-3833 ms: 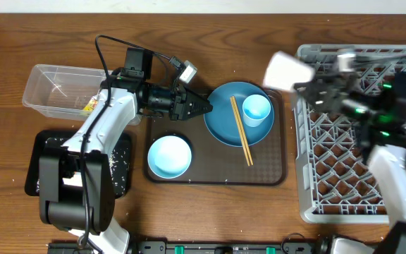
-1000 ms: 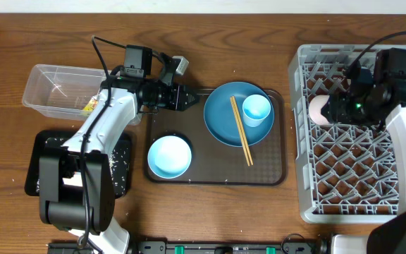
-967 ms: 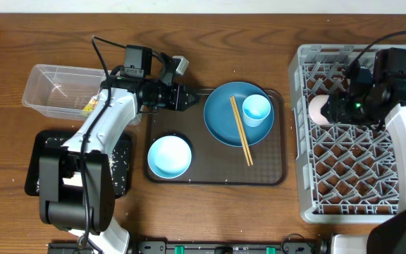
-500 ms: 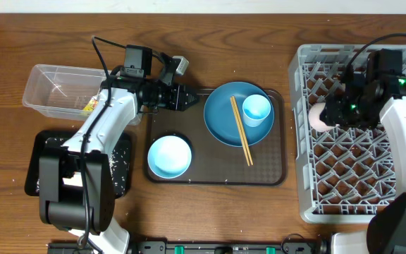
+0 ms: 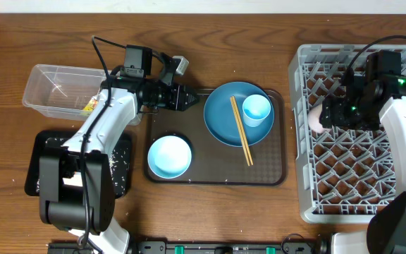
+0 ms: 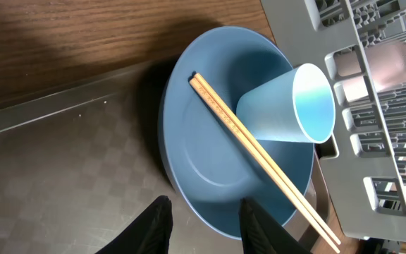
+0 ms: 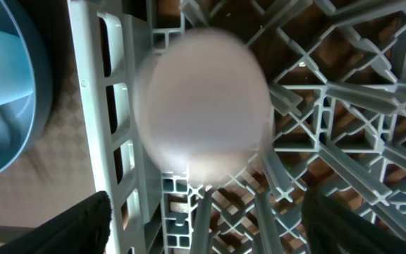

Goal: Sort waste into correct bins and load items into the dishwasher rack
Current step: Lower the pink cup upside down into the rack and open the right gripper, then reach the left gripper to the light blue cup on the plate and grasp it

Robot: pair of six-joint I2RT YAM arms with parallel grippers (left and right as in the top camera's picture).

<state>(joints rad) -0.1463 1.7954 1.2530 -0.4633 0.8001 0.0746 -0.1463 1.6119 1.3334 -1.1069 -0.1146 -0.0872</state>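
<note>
The right end effector (image 7: 206,204) stands wide above the dishwasher rack (image 7: 330,70) — the pink cup (image 7: 203,106) just ahead, free of both fingers, apparently to settle among the pegs — while the left end effector (image 6: 206,212), narrowly parted, holds nothing.

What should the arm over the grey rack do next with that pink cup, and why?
Probably lift the right gripper straight up, clear of the dishwasher rack. The pink cup is already in the rack, and the fingers stand wide on either side without touching it. The blue plate, light blue cup and chopsticks wait on the brown tray.
</note>
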